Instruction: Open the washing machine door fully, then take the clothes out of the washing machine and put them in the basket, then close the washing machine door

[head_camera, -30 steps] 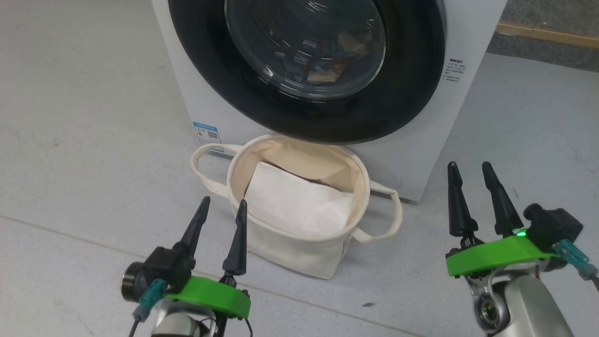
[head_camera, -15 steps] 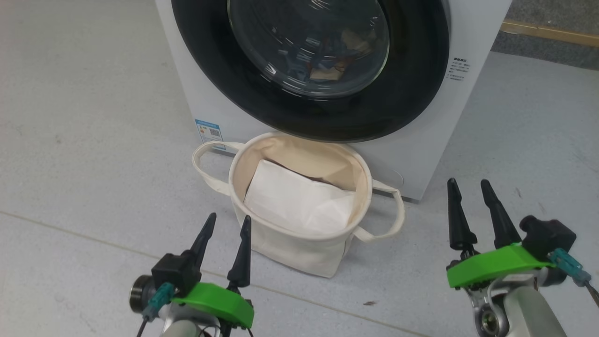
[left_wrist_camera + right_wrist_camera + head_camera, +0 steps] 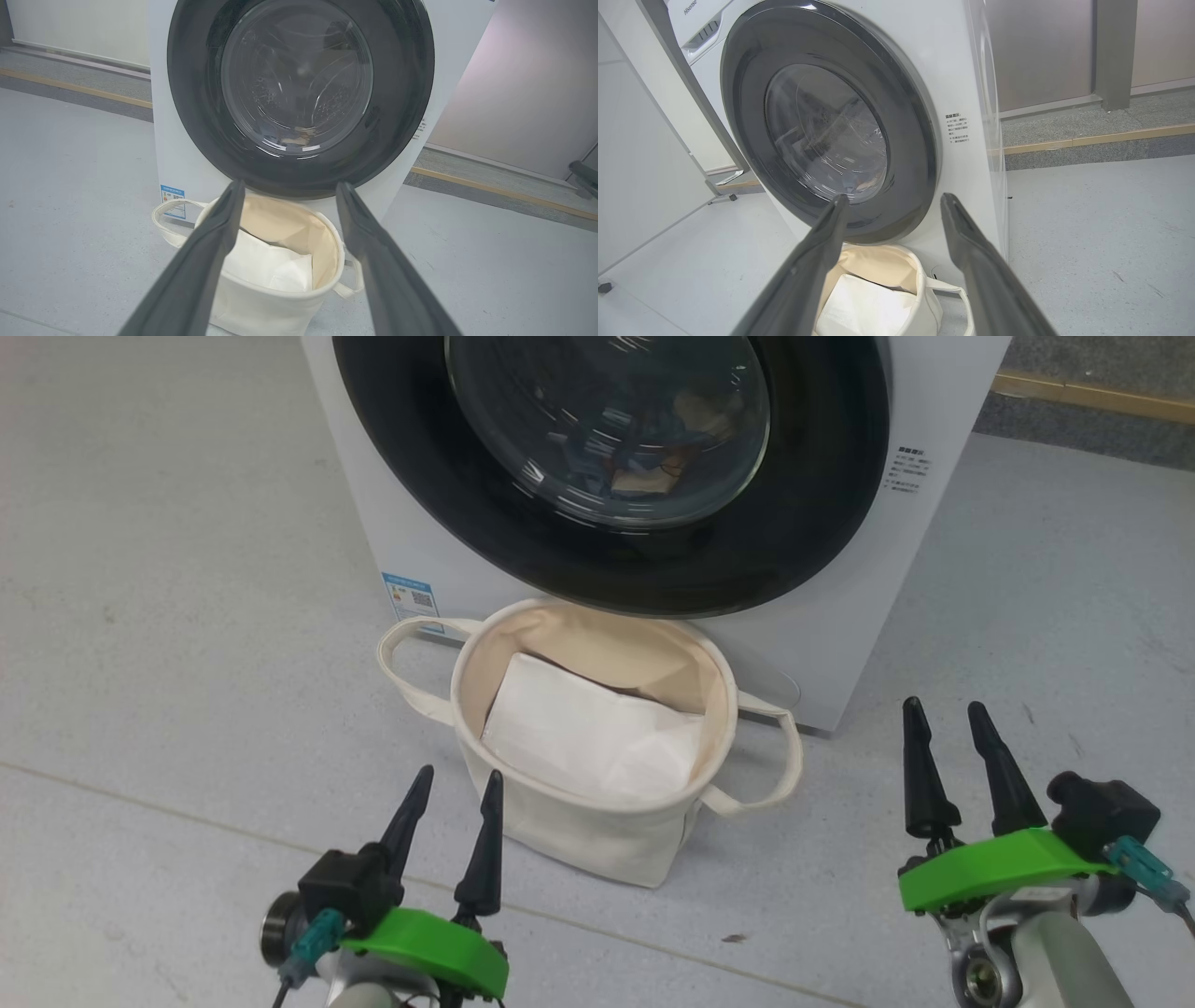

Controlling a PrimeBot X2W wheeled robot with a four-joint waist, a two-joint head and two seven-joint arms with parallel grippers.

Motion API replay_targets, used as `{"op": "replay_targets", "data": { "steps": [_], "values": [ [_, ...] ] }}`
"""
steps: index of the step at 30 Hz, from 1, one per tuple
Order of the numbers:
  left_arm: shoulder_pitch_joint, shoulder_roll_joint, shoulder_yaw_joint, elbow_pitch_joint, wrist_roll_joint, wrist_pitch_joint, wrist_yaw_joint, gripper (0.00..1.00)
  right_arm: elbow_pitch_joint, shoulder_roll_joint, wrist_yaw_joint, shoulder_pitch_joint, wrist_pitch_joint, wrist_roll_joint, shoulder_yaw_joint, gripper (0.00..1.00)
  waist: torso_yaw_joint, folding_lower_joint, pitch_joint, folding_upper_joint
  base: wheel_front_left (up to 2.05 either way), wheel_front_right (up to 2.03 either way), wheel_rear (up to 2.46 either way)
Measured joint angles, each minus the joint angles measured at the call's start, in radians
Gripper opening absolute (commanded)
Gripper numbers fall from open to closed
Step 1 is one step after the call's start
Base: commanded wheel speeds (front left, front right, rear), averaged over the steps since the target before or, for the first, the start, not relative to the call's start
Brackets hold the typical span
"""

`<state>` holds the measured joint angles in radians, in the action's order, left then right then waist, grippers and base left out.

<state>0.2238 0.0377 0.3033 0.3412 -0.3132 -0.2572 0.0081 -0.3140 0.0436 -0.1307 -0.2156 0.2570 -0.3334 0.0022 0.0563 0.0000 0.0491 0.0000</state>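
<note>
The white washing machine (image 3: 401, 504) stands ahead, and its black-rimmed washing machine door (image 3: 822, 523) lies shut against the front. Through the glass I make out the clothes (image 3: 653, 467), blue and orange fabric low in the drum. The cream basket (image 3: 597, 821) sits on the floor just below the door, with a plain white sheet (image 3: 579, 728) inside. My left gripper (image 3: 461, 773) hovers open at the basket's near left side, holding nothing. My right gripper (image 3: 943, 705) is open and empty to the basket's right. The left wrist view looks between its fingers (image 3: 215, 242) at the door (image 3: 187, 93).
A blue label sticker (image 3: 411, 599) marks the washer's lower left corner. A tan strip (image 3: 1092, 401) runs along the floor behind on the right. The right wrist view shows a white panel (image 3: 635, 140) left of the washer. Grey floor lies on both sides.
Both grippers have drawn back a little toward me and sit lower in the head view. They stay open. The door, clothes and basket have not moved.
</note>
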Motion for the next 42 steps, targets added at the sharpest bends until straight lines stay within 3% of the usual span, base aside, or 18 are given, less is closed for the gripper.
{"op": "replay_targets", "data": {
  "steps": [42],
  "values": [
    [0.001,0.000,0.010,0.009,-0.025,0.000,0.000,1.00,0.006,0.000,0.000,0.000,0.000,0.002,0.007,1.00,-0.006,0.0000,0.012,0.0000,0.00,0.00,0.00]
  ]
}}
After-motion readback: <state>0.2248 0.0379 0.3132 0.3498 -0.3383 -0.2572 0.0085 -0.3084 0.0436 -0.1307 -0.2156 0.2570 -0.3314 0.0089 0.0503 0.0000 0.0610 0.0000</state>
